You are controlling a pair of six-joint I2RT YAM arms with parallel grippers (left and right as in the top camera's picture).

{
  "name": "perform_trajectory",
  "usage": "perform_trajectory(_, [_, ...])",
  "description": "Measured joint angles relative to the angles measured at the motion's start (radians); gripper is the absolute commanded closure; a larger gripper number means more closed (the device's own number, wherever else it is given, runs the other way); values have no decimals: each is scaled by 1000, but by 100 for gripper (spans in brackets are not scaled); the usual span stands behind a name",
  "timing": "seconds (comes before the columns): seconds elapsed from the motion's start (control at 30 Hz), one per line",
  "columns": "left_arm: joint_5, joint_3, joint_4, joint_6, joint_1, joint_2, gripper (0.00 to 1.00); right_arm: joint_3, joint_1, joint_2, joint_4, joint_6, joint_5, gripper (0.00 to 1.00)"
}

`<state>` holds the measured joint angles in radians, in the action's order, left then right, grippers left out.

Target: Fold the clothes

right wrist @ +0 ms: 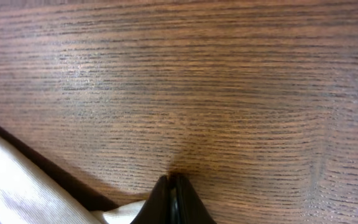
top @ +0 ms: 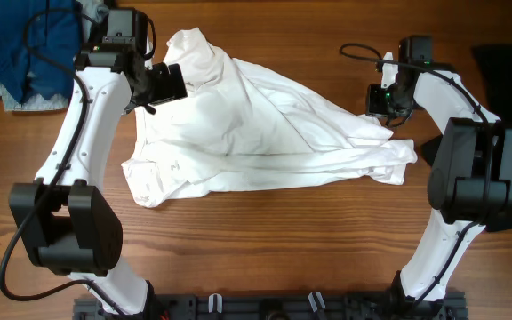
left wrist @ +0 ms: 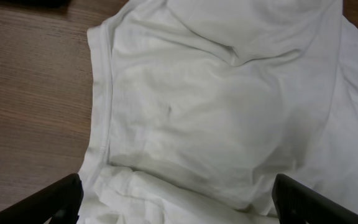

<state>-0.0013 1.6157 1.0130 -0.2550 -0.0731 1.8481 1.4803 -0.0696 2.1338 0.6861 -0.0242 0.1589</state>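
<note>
Step in hand, as judged: spreading the garment flat; no fold is made yet. The white shirt [top: 256, 133] lies at the centre of the wooden table [top: 265, 249], bunched, with long creases converging toward its right tip. A stitched edge band [left wrist: 98, 93] shows in the left wrist view, with loose layers heaped beneath it.

The left gripper [left wrist: 178, 182] hovers over the upper left part of the shirt, its fingers [left wrist: 67, 196] spread wide and holding nothing. The right gripper [right wrist: 171, 186] sits by the right tip, its fingers pressed together. White fabric reaches their base, but whether any is pinched cannot be told.

The next move calls for keeping the left gripper where it is and drawing the shirt's right tip outward with the right gripper to remove the creases.

A blue pile [top: 16, 53] and a dark cloth [top: 505, 62] lie apart at the table corners.
</note>
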Motion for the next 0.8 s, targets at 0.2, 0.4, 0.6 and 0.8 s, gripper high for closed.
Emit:
perform_trajectory(0.2, [0, 0, -4, 3, 0, 0, 6, 44, 6, 1, 43, -70, -83, 96])
perform_trajectory(0.4, [0, 0, -5, 3, 0, 0, 6, 234, -7, 1, 108, -113, -154, 96])
perform_trajectory(0.6, [0, 0, -5, 3, 0, 0, 6, 388, -35, 0, 142, -156, -243, 96])
perform_trajectory(0.8, [0, 0, -6, 3, 0, 0, 7, 417, -80, 0, 81, -166, -299, 96])
